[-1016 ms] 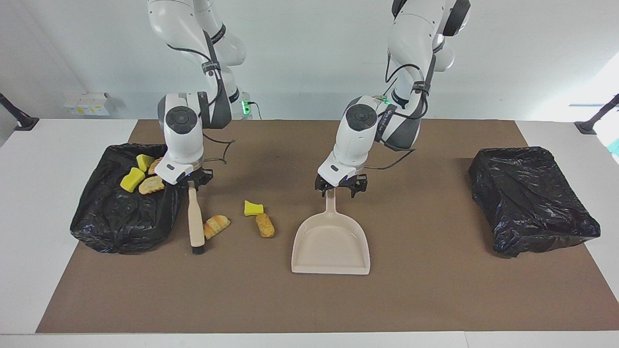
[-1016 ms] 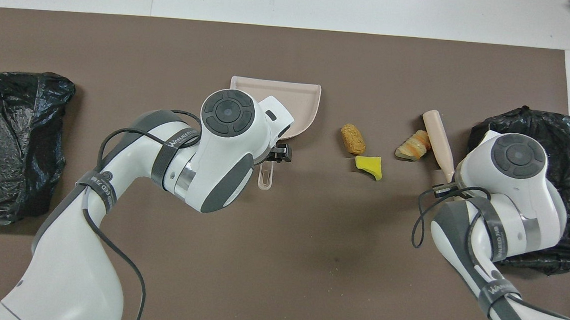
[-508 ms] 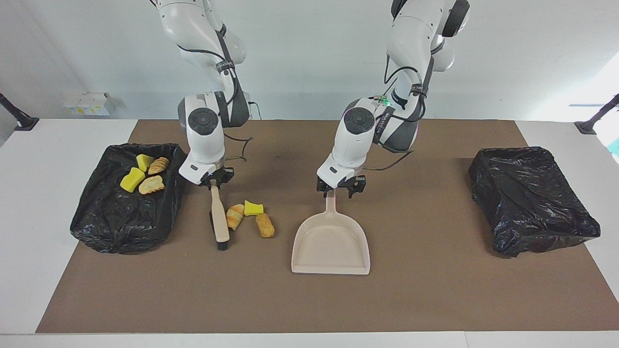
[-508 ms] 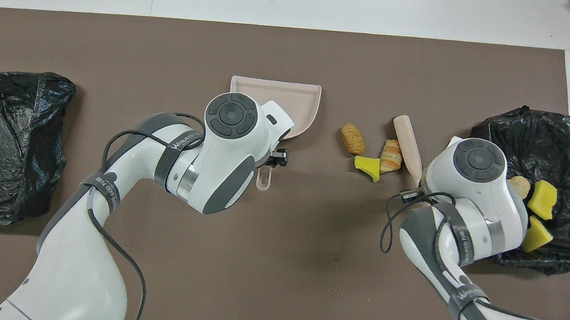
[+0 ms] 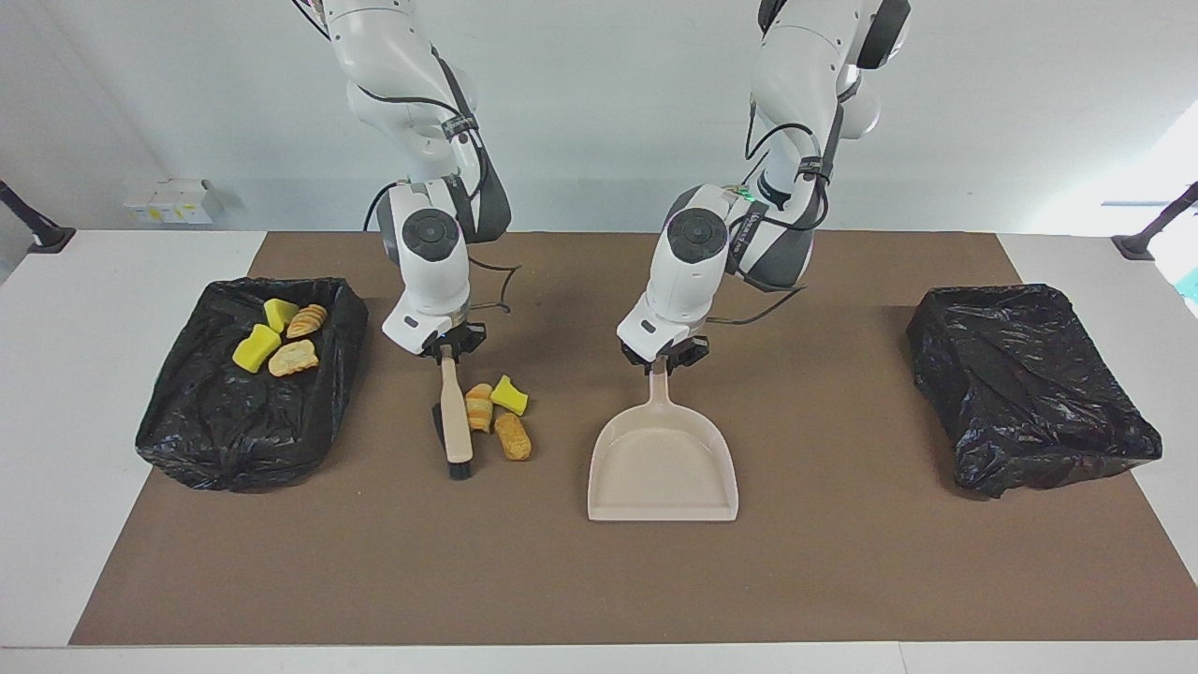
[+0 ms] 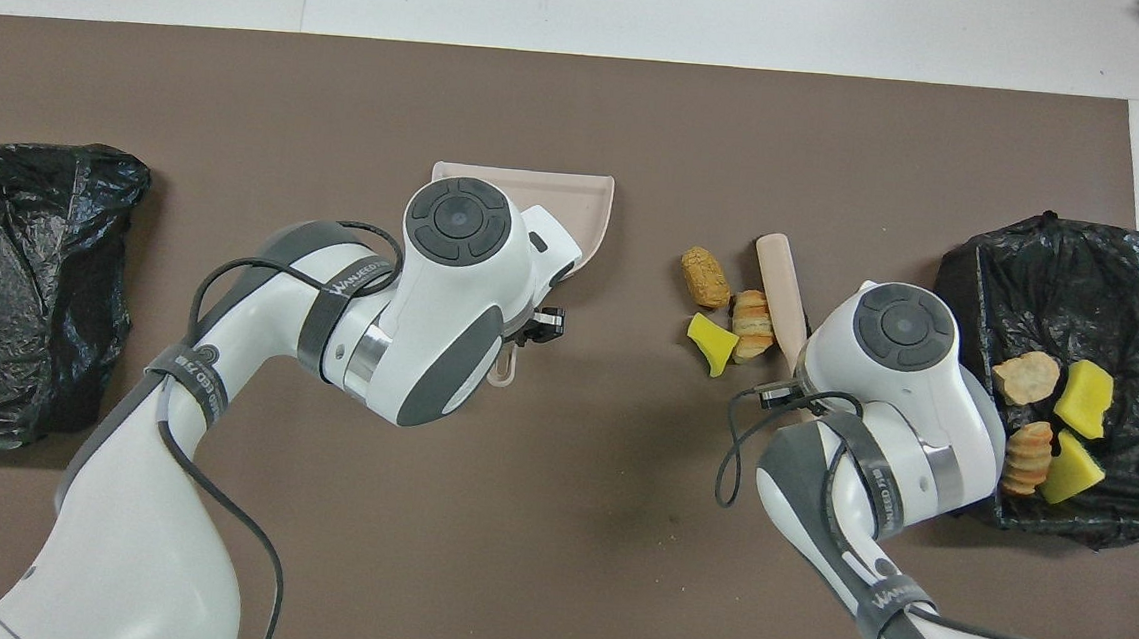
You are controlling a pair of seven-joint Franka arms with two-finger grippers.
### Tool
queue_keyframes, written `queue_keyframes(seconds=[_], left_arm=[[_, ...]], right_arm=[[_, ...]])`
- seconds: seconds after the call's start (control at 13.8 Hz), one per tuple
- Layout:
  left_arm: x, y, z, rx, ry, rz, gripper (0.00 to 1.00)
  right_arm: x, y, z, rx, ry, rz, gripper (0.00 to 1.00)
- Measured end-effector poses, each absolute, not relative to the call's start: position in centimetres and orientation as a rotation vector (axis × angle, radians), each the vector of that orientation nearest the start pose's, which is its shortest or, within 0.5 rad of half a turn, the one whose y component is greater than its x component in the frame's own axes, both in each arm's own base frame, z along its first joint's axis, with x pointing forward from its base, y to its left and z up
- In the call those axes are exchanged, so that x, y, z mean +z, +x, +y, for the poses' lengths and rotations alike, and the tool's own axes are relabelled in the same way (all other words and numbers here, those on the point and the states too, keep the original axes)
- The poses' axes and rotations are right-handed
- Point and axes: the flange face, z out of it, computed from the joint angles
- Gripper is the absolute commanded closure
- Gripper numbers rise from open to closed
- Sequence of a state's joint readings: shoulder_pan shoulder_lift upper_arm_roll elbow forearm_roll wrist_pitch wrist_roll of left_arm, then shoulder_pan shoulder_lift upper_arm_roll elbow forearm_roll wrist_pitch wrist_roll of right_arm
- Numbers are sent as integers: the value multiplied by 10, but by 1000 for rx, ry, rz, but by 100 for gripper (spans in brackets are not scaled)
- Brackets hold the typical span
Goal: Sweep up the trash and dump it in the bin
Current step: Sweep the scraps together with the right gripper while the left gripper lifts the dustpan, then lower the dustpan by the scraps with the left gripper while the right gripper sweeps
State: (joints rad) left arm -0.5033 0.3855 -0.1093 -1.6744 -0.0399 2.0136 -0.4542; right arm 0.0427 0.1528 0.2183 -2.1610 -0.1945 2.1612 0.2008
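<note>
Beside the brush (image 5: 456,426), three trash pieces (image 5: 497,418) lie at its 3 o'clock in the facing view; right gripper (image 5: 448,350) fingers clamp the brush, left gripper (image 5: 661,359) fingers are closing on the dustpan (image 5: 663,465), grips hidden from overhead.

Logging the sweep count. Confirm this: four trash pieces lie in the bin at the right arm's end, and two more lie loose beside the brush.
Wrong on the loose count. The facing view shows three beside the brush: a striped pastry, a yellow sponge chunk and a tan lump. Four in the bin is correct.
</note>
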Motion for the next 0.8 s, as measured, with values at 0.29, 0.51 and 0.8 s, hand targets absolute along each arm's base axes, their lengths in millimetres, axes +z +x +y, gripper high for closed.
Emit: queue_keyframes(seconds=[0.29, 0.51, 0.8], left_arm=[[432, 542, -329, 147, -3119, 504, 100], [462, 551, -280, 169, -3086, 627, 100], [485, 541, -213, 171, -3000, 829, 100]], right_arm=[[324, 515, 171, 218, -3251, -211, 100], [326, 514, 180, 241, -3185, -131, 100], [327, 513, 188, 264, -3128, -47, 100]])
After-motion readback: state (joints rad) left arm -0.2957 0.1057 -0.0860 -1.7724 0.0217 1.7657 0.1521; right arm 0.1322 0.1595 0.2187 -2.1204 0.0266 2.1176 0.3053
